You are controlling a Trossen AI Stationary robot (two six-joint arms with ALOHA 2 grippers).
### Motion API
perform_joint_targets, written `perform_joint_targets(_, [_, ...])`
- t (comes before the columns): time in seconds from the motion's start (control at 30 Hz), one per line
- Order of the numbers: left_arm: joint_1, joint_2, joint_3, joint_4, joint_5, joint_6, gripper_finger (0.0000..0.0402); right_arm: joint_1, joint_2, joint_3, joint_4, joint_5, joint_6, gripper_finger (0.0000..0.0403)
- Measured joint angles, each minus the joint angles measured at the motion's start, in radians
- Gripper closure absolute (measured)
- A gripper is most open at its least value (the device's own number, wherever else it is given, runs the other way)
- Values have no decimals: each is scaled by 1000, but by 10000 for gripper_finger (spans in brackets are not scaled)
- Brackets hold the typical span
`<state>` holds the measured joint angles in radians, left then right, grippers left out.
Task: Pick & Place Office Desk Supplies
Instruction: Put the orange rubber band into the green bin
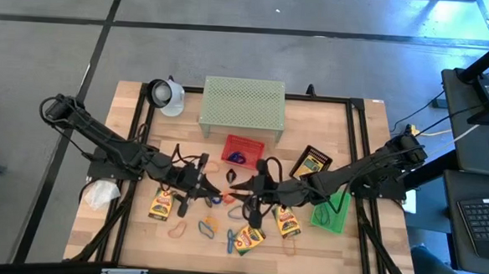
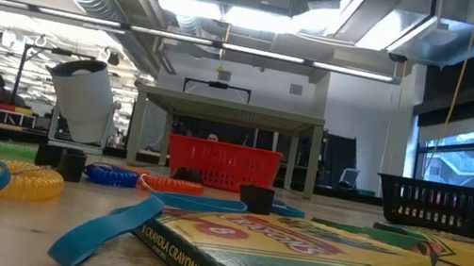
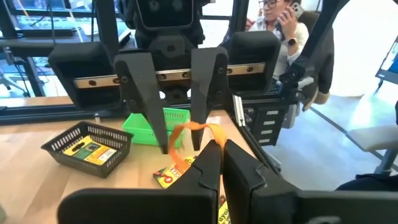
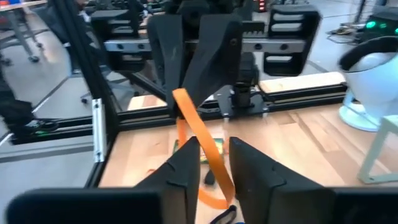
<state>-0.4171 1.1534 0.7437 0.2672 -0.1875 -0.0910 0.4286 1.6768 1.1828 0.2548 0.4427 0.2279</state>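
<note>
we see the orange loop (image 3: pixel 186 140) stretched in mid-air over the worktop (image 1: pixel 130 232) centre, the left gripper (image 1: pixel 202 185) with jaws closed, pinching one end, the right gripper's jaws still closing around the band. it looks light, soft and stretchy; we judge a pinch across the band's flat width holds best.

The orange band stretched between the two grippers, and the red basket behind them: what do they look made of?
Orange band: probably rubber or silicone, matte; it bends and hangs as a flat flexible strip between the left gripper and the right gripper. Red basket: likely moulded plastic, slightly glossy, with a uniform lattice wall.
</note>
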Motion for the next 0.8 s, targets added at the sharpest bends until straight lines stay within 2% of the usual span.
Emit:
perform_joint_targets(0.13, [0,0,0,1,7,0,400,0,0,0,9,-17,0,331])
perform_joint_targets(0.37, [0,0,0,17,32,0,400,-3,0,0,8,-17,11,322])
perform_joint_targets(0.43, [0,0,0,18,33,0,400,-3,0,0,8,-17,11,333])
perform_joint_targets(0.57, [0,0,0,17,33,0,400,-2,0,0,8,-17,11,390])
perform_joint_targets(0.8, [0,0,0,15,18,-5,396,-3,0,0,7,-16,34,398])
